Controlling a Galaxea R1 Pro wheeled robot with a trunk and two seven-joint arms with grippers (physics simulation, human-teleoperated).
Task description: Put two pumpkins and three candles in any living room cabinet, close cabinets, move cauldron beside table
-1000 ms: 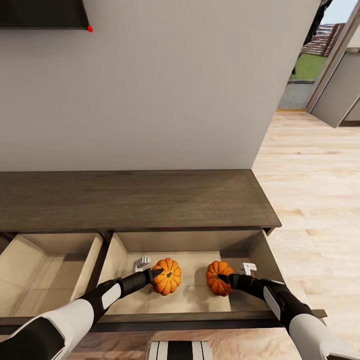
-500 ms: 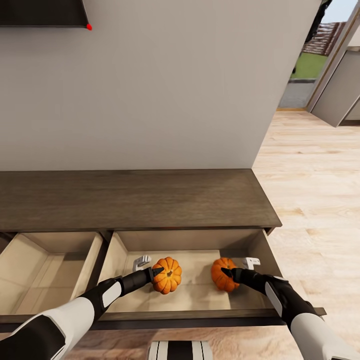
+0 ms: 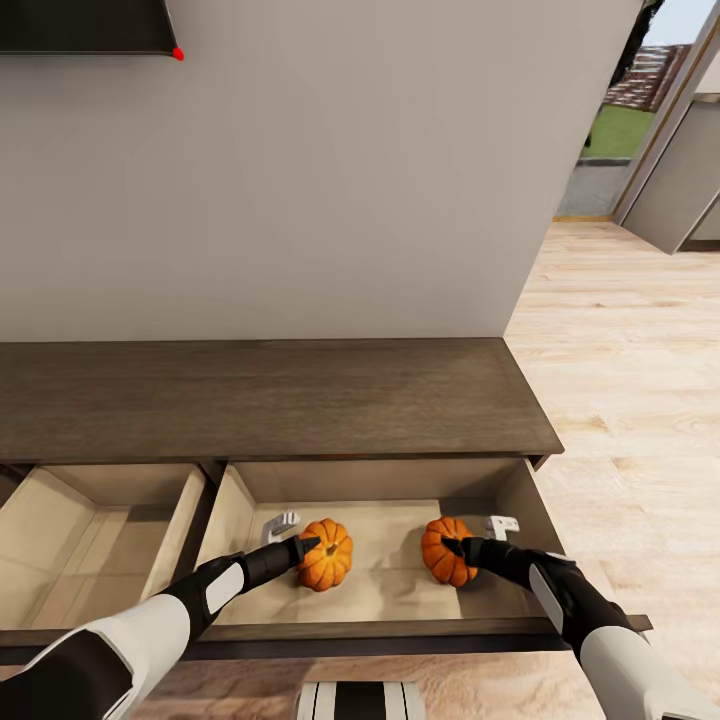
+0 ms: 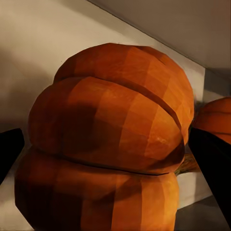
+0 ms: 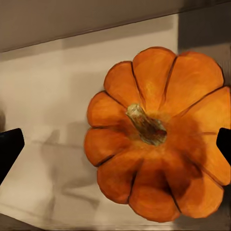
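Note:
The cabinet [image 3: 280,395] stands against the wall with two drawers pulled out. Both orange pumpkins are in the right drawer [image 3: 385,590]. My left gripper [image 3: 308,547] is open around the left pumpkin [image 3: 327,556]. In the left wrist view this pumpkin [image 4: 110,144] bulges between the two dark fingertips [image 4: 9,154], and the other pumpkin [image 4: 216,120] peeks in behind it. The right pumpkin [image 3: 445,552] lies on the drawer floor. My right gripper [image 3: 462,546] hovers over it, open. The right wrist view looks down on its stem [image 5: 156,134], with a gap beside one fingertip [image 5: 9,149].
The left drawer [image 3: 90,550] is open, with pale beige insides. Two white parts of my grippers show over the right drawer's floor. A dark screen [image 3: 85,28] hangs on the wall. Wooden floor [image 3: 620,400] runs to the right toward a doorway.
The left gripper and its pumpkin have shifted slightly left and down in the drawer. The right pumpkin moved a little to the right a second ago and now rests still.

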